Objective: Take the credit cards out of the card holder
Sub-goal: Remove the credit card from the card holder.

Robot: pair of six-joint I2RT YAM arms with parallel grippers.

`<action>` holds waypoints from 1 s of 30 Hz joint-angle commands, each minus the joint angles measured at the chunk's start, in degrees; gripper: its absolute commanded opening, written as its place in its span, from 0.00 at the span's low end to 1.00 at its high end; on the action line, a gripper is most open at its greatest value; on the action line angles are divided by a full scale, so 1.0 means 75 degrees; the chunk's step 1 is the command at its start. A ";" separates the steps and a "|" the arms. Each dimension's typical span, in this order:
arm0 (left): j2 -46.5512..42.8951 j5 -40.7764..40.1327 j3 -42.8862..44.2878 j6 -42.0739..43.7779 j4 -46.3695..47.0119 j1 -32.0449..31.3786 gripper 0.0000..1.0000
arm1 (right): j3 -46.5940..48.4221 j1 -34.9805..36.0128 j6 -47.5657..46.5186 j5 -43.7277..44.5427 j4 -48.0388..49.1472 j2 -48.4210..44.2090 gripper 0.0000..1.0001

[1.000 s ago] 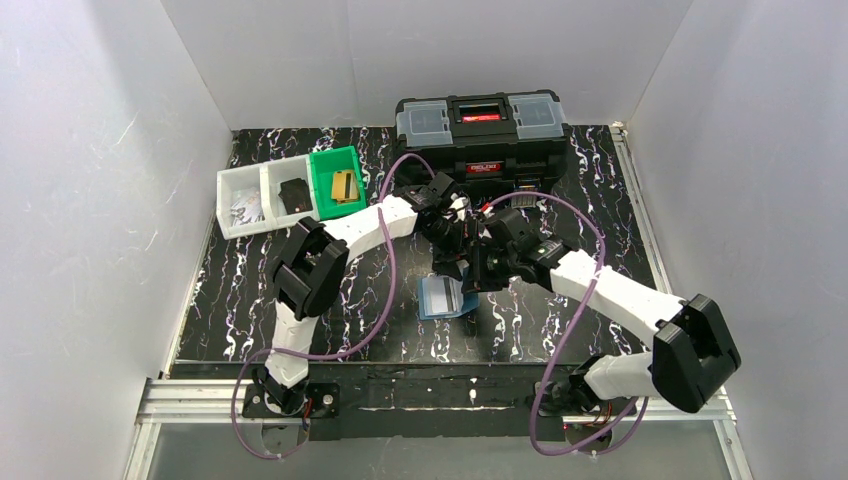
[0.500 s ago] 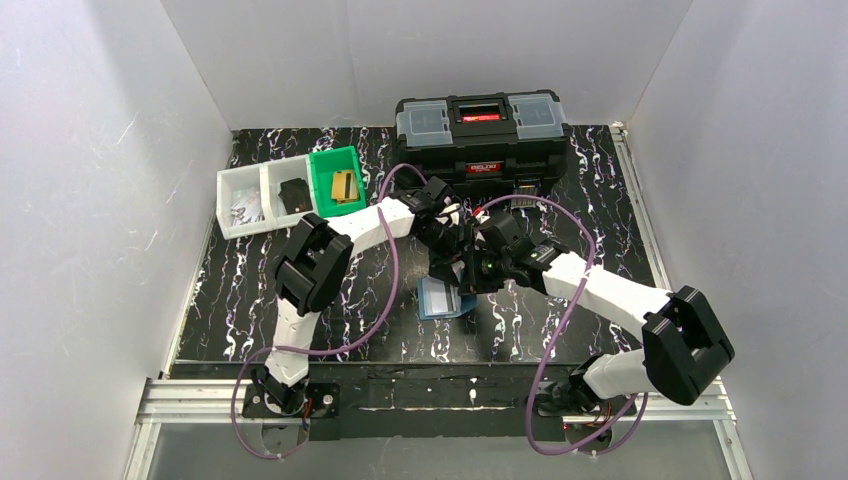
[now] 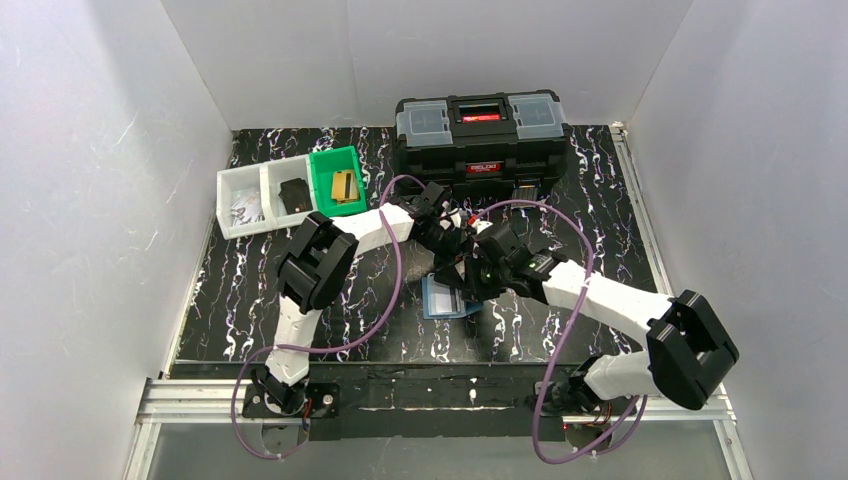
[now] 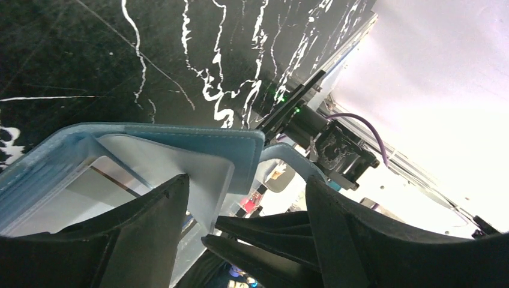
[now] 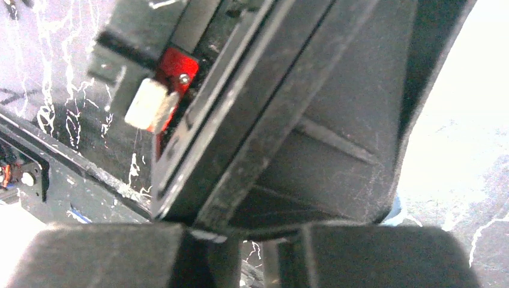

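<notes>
Black white-veined tabletop (image 3: 250,290), white walls (image 3: 90,150); left gripper (image 4: 246,186) spread at card holder (image 4: 180,141); right gripper (image 5: 273,246) unclear.

Bright, even overhead light; wrist views blurred, partly overexposed.

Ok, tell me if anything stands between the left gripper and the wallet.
Nothing does: the wallet has its pale flap reaching between the open fingers of the left gripper. The dark tips of the right gripper poke into that gap too, just beside the flap.
</notes>
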 commanded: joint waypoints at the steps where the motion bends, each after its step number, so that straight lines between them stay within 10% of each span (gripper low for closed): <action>1: -0.0130 0.0951 -0.0071 -0.0075 -0.0012 -0.0170 0.70 | -0.0102 0.0122 -0.0247 0.0773 0.0277 -0.0506 0.24; 16: 0.0133 0.0951 -0.0010 -0.0182 -0.0233 -0.0166 0.76 | -0.0639 0.0351 -0.0389 0.0553 0.1160 -0.0518 0.30; 30: -0.0375 0.0696 -0.0313 -0.0112 -0.0356 0.0160 0.77 | -0.0334 0.0452 0.0031 0.0950 0.0197 0.0060 0.15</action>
